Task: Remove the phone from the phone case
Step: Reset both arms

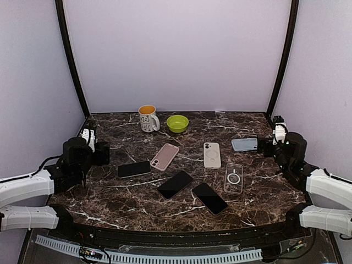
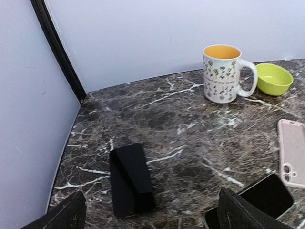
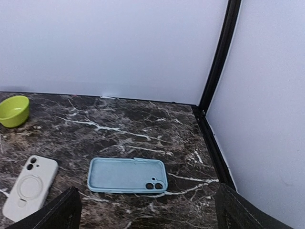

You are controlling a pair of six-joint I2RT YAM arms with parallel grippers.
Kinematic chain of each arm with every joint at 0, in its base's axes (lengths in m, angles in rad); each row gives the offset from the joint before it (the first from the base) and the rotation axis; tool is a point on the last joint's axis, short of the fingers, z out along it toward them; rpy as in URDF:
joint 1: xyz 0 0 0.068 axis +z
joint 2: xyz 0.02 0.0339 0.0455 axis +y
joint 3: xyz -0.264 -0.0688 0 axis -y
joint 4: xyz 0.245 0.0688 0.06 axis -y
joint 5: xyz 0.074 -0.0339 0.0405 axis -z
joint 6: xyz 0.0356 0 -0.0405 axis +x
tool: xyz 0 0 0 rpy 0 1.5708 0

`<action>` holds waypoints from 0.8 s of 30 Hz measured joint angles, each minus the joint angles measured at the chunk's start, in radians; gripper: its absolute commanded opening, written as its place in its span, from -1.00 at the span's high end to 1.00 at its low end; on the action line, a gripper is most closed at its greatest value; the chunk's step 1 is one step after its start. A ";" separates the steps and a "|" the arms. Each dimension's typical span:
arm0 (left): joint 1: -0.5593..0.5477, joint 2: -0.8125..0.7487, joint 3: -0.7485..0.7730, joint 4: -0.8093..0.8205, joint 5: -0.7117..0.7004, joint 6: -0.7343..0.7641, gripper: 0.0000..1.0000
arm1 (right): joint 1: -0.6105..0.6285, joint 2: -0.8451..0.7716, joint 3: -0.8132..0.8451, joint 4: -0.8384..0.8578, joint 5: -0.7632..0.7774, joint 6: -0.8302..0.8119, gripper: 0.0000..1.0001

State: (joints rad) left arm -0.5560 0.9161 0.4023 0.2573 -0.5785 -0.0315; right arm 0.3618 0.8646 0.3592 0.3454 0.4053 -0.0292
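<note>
Three flat black phones lie screen-up on the dark marble counter point(image 1: 137, 206): a left black phone point(image 2: 131, 180), a middle one point(image 1: 175, 184) and a right one point(image 1: 209, 198). Beside them lie a pink case point(image 1: 164, 156), hollow side up, a cream ring-marked case point(image 3: 29, 186), back up, a clear ringed case point(image 1: 234, 178), and a pale blue case point(image 3: 127, 175), hollow up and empty. Left pincer point(image 2: 151, 192) and right pincer point(image 3: 147, 187) both gape wide, gripping nothing.

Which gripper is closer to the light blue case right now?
Right. The right gripper sits just to the right of the light blue case, jaws open and facing it. The left gripper is at the table's opposite side, far off.
</note>
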 measured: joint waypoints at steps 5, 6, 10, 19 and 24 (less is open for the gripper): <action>0.139 0.055 -0.123 0.184 0.053 0.094 -0.97 | -0.041 0.113 -0.084 0.169 0.061 -0.033 -0.97; 0.169 0.076 -0.138 0.215 0.066 0.100 -0.98 | -0.054 0.135 -0.098 0.203 0.068 -0.032 -0.97; 0.271 0.183 -0.177 0.362 0.105 0.102 -0.97 | -0.106 0.233 -0.153 0.356 0.087 -0.029 -0.97; 0.352 0.415 -0.186 0.697 0.197 0.152 -0.97 | -0.197 0.401 -0.224 0.659 0.018 -0.061 -0.97; 0.401 0.511 -0.184 0.867 0.283 0.171 -0.97 | -0.246 0.490 -0.221 0.803 -0.108 -0.062 -0.97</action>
State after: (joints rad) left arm -0.1551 1.4269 0.2184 1.1240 -0.2955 0.1398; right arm 0.1154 1.3544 0.1379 1.1481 0.2977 -0.0910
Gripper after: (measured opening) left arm 0.988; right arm 0.984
